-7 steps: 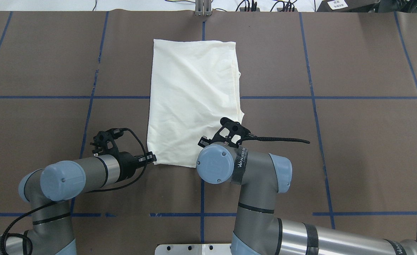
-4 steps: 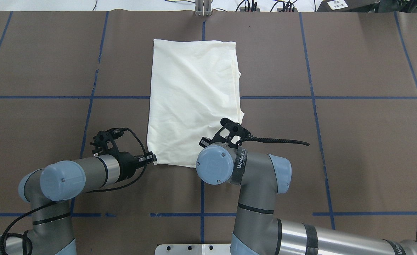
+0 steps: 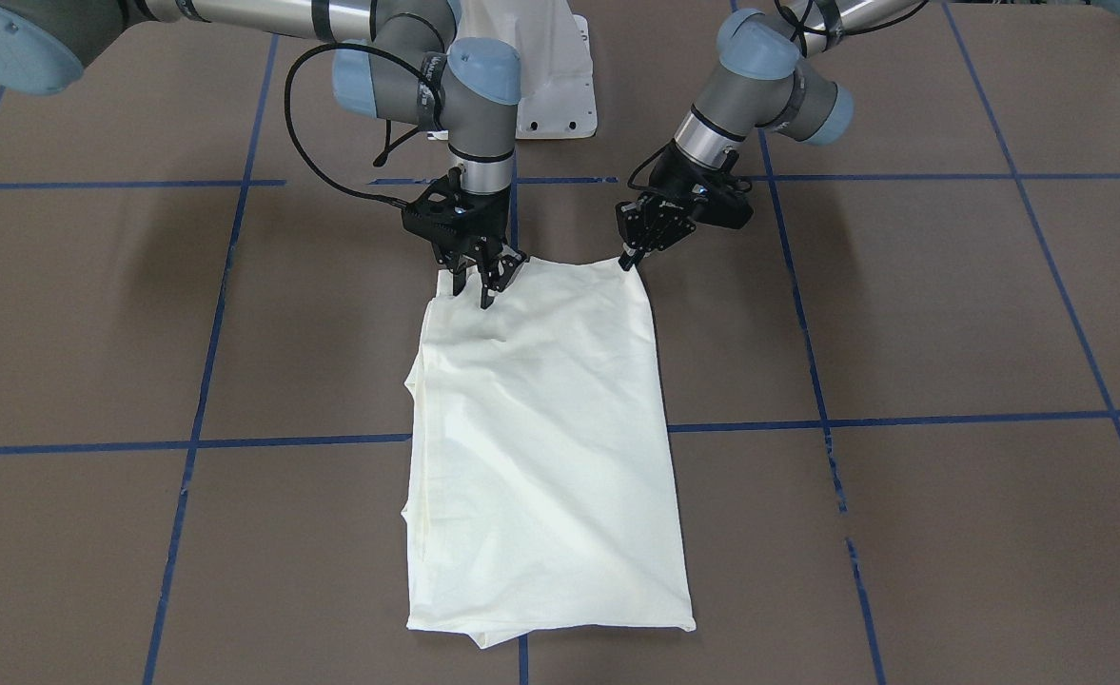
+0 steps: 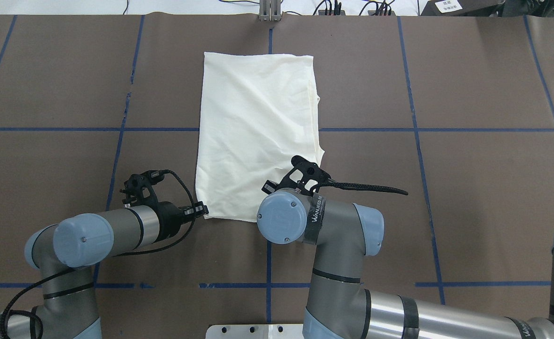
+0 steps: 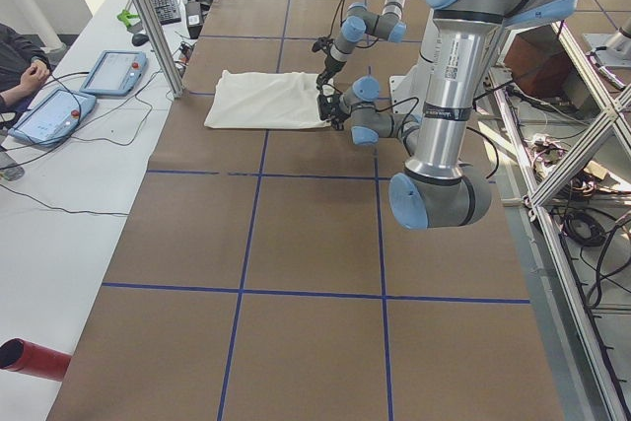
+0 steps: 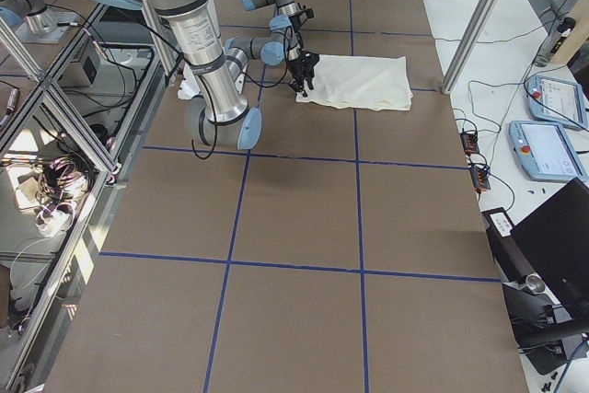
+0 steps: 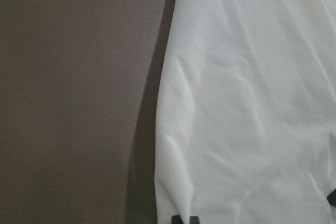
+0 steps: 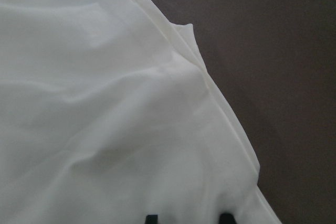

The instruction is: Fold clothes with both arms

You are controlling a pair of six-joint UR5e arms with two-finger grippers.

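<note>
My left gripper is pinching and my right gripper is still closing, at two corners of the shirt. I should get both corners pinched tight, then lift them together.

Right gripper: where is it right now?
Front-facing view, left of centre: the right gripper is down at the shirt's robot-side edge, near one corner; the left gripper is at the other corner of that edge.
</note>
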